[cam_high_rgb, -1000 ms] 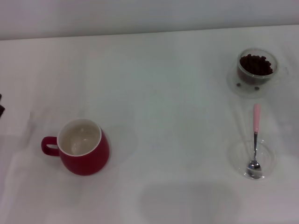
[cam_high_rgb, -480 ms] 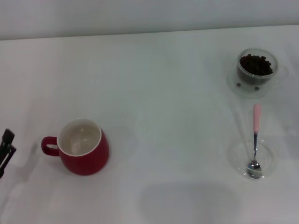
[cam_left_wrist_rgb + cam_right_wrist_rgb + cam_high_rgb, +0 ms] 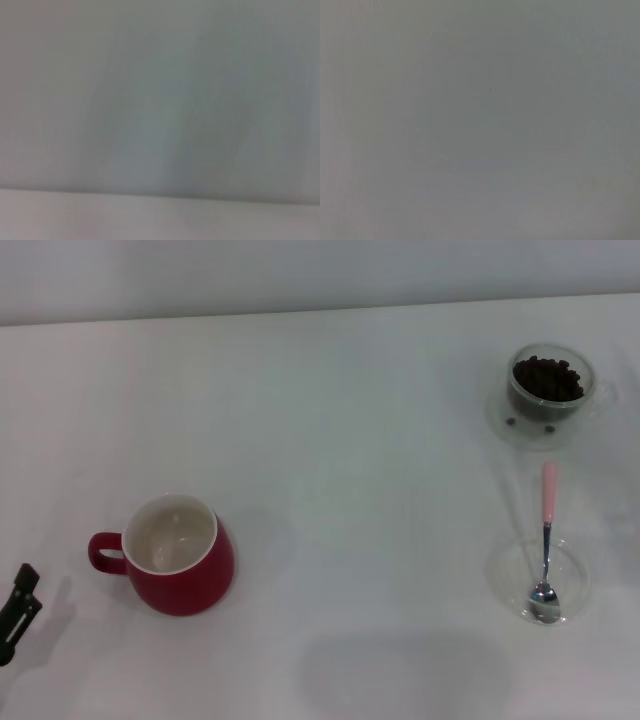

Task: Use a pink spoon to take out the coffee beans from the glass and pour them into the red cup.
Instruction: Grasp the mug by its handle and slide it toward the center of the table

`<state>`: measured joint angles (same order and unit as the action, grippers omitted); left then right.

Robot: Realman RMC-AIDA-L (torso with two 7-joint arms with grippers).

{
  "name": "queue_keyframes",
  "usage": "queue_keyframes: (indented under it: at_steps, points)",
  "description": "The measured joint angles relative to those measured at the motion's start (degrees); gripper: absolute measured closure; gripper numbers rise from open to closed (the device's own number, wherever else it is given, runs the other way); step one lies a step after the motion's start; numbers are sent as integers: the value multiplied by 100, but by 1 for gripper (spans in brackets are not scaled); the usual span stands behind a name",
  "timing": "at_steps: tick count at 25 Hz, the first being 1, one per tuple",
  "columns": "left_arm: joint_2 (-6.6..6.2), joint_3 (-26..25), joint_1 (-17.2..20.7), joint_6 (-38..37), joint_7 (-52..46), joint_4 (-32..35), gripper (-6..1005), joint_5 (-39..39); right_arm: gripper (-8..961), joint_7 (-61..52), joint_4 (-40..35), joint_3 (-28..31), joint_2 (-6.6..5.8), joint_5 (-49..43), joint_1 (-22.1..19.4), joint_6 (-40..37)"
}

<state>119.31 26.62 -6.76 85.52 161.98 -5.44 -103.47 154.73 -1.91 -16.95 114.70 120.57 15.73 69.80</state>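
Head view: left gripper [image 3: 17, 612] pokes in low at the edge, left of the red cup [image 3: 178, 555], tilted, clear of it; can't tell if fingers are apart or closed. Cup upright, handle toward gripper. Well right of cup: pink spoon [image 3: 546, 540], bowl resting in a flat clear dish [image 3: 537, 580]. Beyond the spoon, glass [image 3: 548, 386] w/ coffee beans [image 3: 546, 378] on its saucer. Right gripper not seen.

L wrist view: blank pale surface only.

R wrist view: plain grey, nothing to make out.
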Motion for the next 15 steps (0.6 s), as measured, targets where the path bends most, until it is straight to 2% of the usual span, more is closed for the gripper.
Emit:
queue_keyframes:
  at_steps: [15]
  points:
    - [12, -3, -286, -367, 0, 141, 109, 303, 88, -36, 56, 8, 0, 2, -64, 10]
